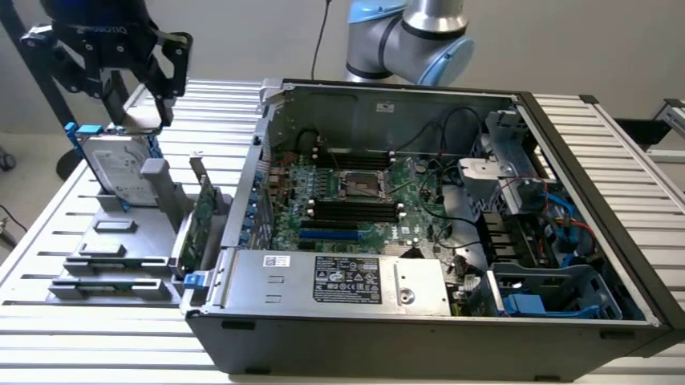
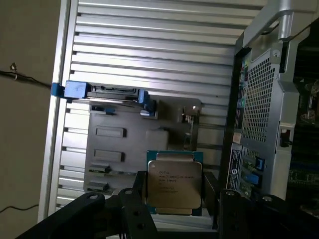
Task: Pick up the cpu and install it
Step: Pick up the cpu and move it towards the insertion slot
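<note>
The cpu (image 2: pixel 174 183) is a small square chip with a silver lid and printed text. It sits between my gripper's (image 2: pixel 175 201) black fingers (image 2: pixel 135 199), lifted clear of the grey parts holder (image 2: pixel 114 149) below. In the exterior view my gripper (image 1: pixel 137 108) hangs at the far left, above the holder (image 1: pixel 118 257), with the light grey cpu (image 1: pixel 136 119) at its fingertips. The jaws stand wide, shut on the chip's edges. The motherboard's square socket (image 1: pixel 362 186) lies inside the open computer case (image 1: pixel 428 337), well off to the exterior view's right of the gripper.
A silver hard drive with blue rails (image 1: pixel 115 172) stands upright in the holder just under the gripper. A green expansion card (image 1: pixel 198 220) stands beside the case wall. Cables, RAM slots and a power supply (image 1: pixel 342 281) crowd the case. The slatted aluminium table (image 1: pixel 96 353) surrounds everything.
</note>
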Available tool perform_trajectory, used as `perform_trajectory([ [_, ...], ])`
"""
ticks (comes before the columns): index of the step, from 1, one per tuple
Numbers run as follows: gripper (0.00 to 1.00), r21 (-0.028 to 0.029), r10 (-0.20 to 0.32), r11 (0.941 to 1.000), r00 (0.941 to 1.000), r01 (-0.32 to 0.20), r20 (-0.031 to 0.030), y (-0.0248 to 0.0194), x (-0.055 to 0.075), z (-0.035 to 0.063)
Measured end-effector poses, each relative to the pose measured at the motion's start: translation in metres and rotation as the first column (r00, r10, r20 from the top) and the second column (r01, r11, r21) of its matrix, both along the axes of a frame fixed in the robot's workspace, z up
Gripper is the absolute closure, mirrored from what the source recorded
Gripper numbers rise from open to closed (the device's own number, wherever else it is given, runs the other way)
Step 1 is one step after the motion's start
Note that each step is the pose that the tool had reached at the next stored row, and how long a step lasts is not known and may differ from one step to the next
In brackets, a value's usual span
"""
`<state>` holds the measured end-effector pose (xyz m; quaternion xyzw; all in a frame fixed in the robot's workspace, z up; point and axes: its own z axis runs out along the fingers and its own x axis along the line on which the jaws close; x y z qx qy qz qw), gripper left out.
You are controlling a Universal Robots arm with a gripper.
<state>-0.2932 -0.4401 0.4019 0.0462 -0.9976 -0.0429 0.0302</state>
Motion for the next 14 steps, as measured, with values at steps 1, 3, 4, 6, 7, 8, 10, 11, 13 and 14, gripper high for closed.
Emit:
perform_trajectory([
  [1, 0.45, 0.0004, 0.0, 1.0, 1.0, 0.0, -0.0001, 0.0001, 0.004, 0.0007],
  [3, 0.45, 0.0009, 0.0, 1.0, 1.0, 0.0, -0.0005, 0.0003, 0.014, 0.0016],
  [4, 0.45, 0.0011, 0.0, 1.0, 1.0, 0.0, -0.0008, 0.0004, 0.018, 0.0019],
  [6, 0.45, 0.0014, 0.0, 1.0, 1.0, 0.0, -0.0014, 0.0006, 0.027, 0.0023],
  [7, 0.45, 0.0013, 0.0, 1.0, 1.0, 0.0, -0.0019, 0.0007, 0.032, 0.0026],
  [8, 0.45, 0.0014, 0.0, 1.0, 1.0, 0.0, -0.0023, 0.0008, 0.036, 0.0027],
  [10, 0.45, 0.0013, 0.0, 1.0, 1.0, 0.0, -0.0037, 0.001, 0.045, 0.0028],
  [11, 0.45, 0.0014, 0.0, 1.0, 1.0, 0.0, -0.0045, 0.001, 0.05, 0.0028],
  [13, 0.45, 0.0014, 0.0, 1.0, 1.0, 0.0, -0.0066, 0.0012, 0.059, 0.0028],
  [14, 0.45, 0.0014, 0.0, 1.0, 1.0, 0.0, -0.0077, 0.0014, 0.064, 0.0028],
])
